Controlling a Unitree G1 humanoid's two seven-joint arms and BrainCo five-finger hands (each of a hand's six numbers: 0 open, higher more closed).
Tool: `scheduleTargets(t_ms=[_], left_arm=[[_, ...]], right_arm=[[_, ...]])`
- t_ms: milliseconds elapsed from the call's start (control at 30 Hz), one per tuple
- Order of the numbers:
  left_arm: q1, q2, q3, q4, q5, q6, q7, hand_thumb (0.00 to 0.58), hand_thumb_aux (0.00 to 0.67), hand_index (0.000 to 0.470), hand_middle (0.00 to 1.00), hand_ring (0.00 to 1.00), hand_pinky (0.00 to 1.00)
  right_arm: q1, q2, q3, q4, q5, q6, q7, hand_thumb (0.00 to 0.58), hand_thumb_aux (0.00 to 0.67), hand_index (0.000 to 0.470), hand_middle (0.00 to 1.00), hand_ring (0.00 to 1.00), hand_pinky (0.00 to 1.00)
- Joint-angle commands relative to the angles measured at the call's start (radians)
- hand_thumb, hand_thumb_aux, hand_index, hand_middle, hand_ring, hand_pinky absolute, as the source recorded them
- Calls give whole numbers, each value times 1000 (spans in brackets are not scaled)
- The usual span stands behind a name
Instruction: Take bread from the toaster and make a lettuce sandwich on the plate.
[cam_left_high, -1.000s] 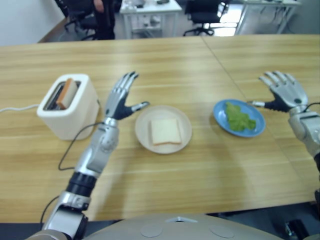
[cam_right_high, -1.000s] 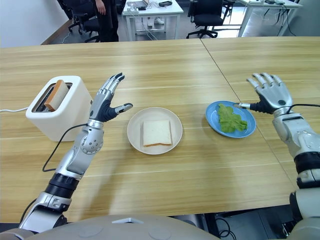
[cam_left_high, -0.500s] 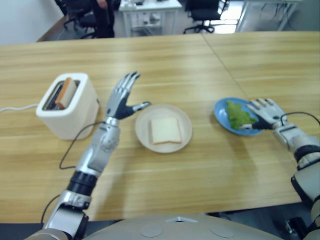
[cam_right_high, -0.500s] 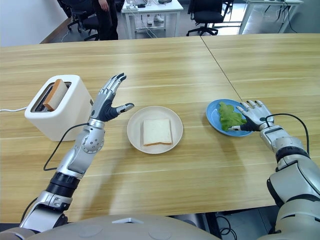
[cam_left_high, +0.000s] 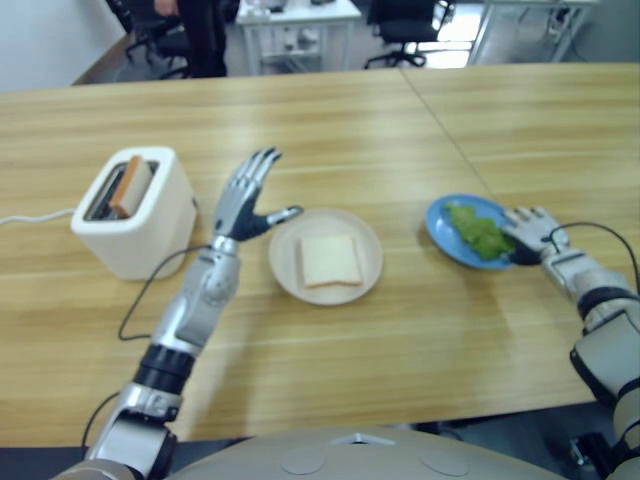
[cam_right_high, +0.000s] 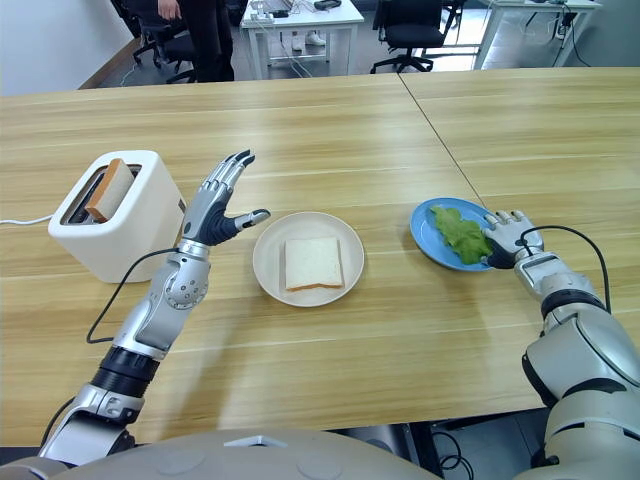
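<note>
Pale wooden desk (cam_right_high: 330, 150) runs the width of the room, with office chairs and a white table behind it. At the far left stands a white toaster (cam_right_high: 105, 222), a browned slice of bread (cam_right_high: 108, 189) sticking up from its slot and a white cable trailing off its left side. Just right of it the left hand (cam_right_high: 218, 205) is held up off the desk, fingers spread wide and holding nothing, between the toaster and the cream plate (cam_right_high: 270, 272); it has barely stirred over the last second. A white bread slice (cam_right_high: 312, 263) lies flat in the middle of that plate, as before. Further right sits the blue plate (cam_right_high: 422, 238) with the lettuce (cam_right_high: 460, 235) lying on it. The right hand (cam_right_high: 507, 237) is what changed: a second ago it hung raised and spread beyond the blue plate, and now it is down low at that plate's right rim, against the edge of the lettuce. Whether it has closed on the leaf I cannot tell.
</note>
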Motion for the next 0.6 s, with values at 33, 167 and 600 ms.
scheduleTargets(t_ms=[33,167,600], left_arm=[[10,0,-6,-14,2,14,-16,0,0,0,0,0,0],[13,-1,-8,-16,4,15,-18,0,0,0,0,0,0],[18,1,-8,-10,10,11,-5,0,0,0,0,0,0]], right_arm=[[8,17,18,13,18,-4,26,517,449,308,0,0,0],[19,24,25,14,32,-14,36,578,631,433,0,0,0],[32,-30,-66,-47,175,-137,-40,580,670,460,1000,1000,1000]])
